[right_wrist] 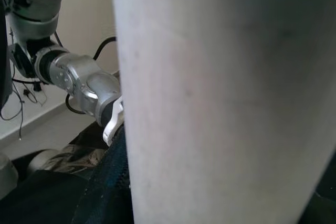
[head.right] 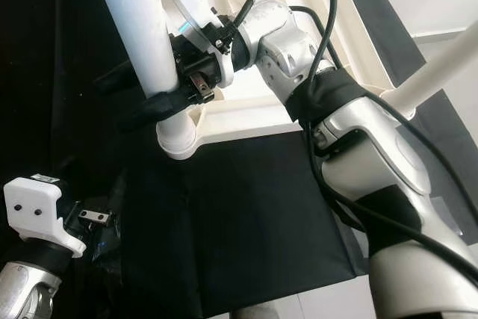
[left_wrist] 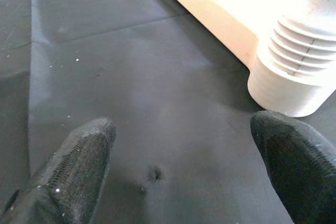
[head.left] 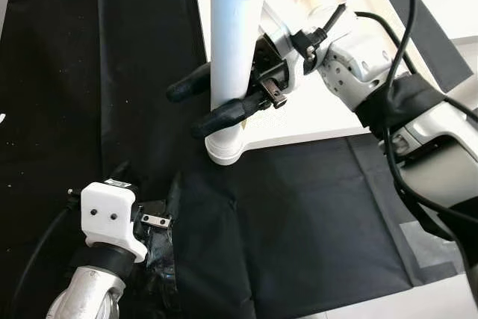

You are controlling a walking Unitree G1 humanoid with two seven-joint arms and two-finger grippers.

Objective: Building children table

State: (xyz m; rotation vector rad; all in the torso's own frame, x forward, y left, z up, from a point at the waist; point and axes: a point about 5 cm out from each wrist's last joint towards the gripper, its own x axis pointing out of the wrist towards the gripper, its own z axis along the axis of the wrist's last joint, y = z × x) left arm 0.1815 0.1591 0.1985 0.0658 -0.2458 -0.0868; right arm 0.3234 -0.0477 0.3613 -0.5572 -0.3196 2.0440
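Between right gripper (head.left: 200, 102) fingers | white table leg (head.left: 233, 28), clamped

my right gripper (head.left: 205, 102) sits ahead of me, its two fingers on either side of the table leg (head.left: 231, 28), touching it just above the leg's ribbed foot (head.left: 224, 146). the leg stands upright in the near corner of the tabletop (head.left: 314, 121), which lies flat on the mat (head.left: 299, 214) and runs away to my right and forward. a second leg (head.right: 433, 72) rises at my far right. my left gripper (left_wrist: 184, 166) hangs low at my near left, fingers spread apart over the mat, with the foot just beyond one fingertip.
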